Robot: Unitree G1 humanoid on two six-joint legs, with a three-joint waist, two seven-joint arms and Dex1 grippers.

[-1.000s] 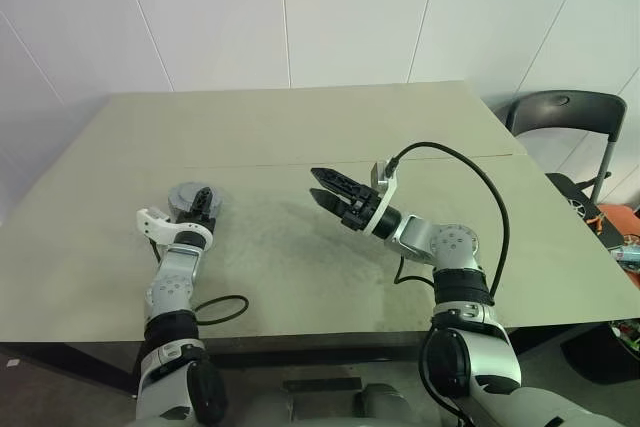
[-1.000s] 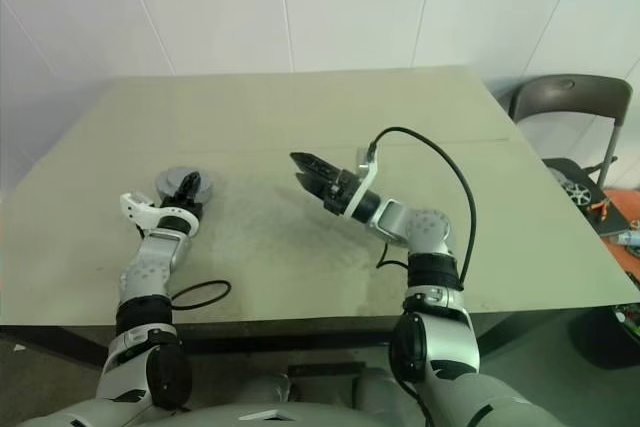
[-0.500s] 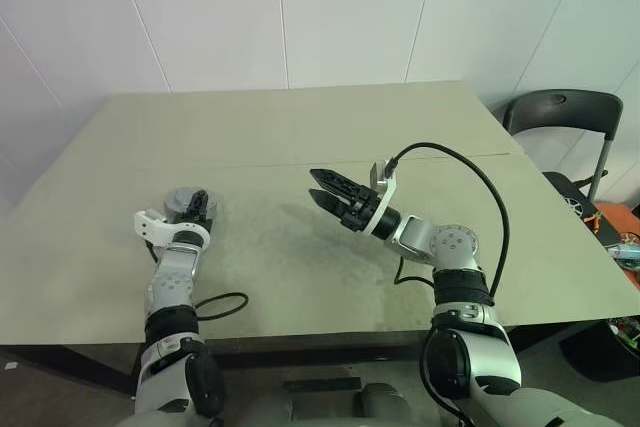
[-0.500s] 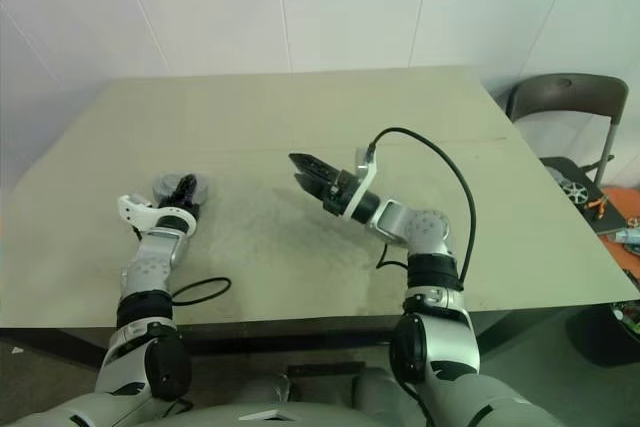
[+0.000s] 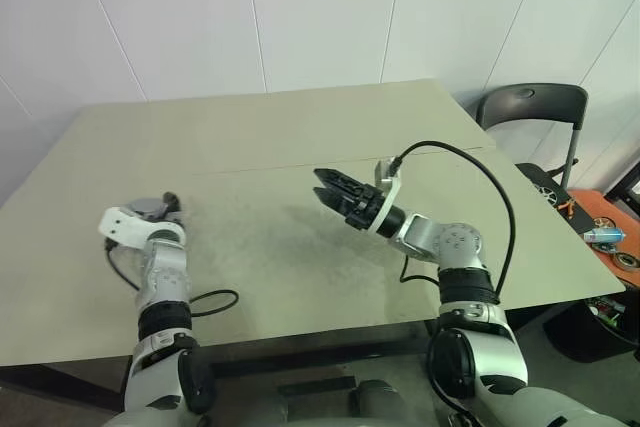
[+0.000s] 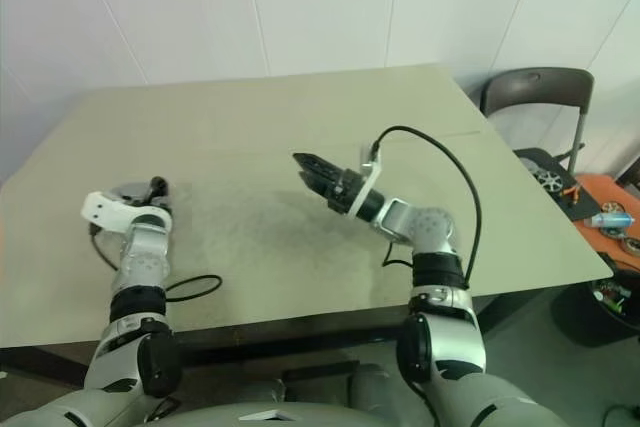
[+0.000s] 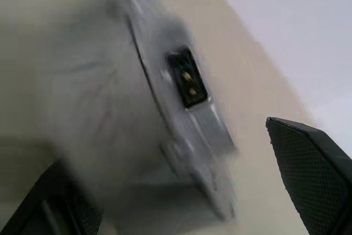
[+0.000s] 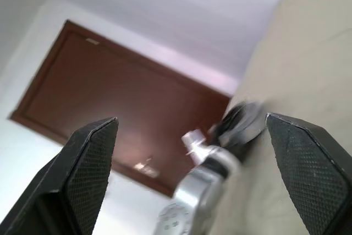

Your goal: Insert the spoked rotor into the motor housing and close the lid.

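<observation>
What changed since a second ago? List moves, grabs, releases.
The left pincer opened and let go of the closed motor, and its hand swung toward the table's left edge. The motor sits farther left than it was. The right pincer hangs open above the table as before.

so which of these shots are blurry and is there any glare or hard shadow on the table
Left wrist view: the grey round part is smeared by motion, though its dark connector reads fairly crisp. Right wrist view: the left gripper far off is soft, while the right gripper's own fingers are sharp. Left eye view: evenly lit, no glare on the table, only a faint soft shadow under the right gripper.
</observation>
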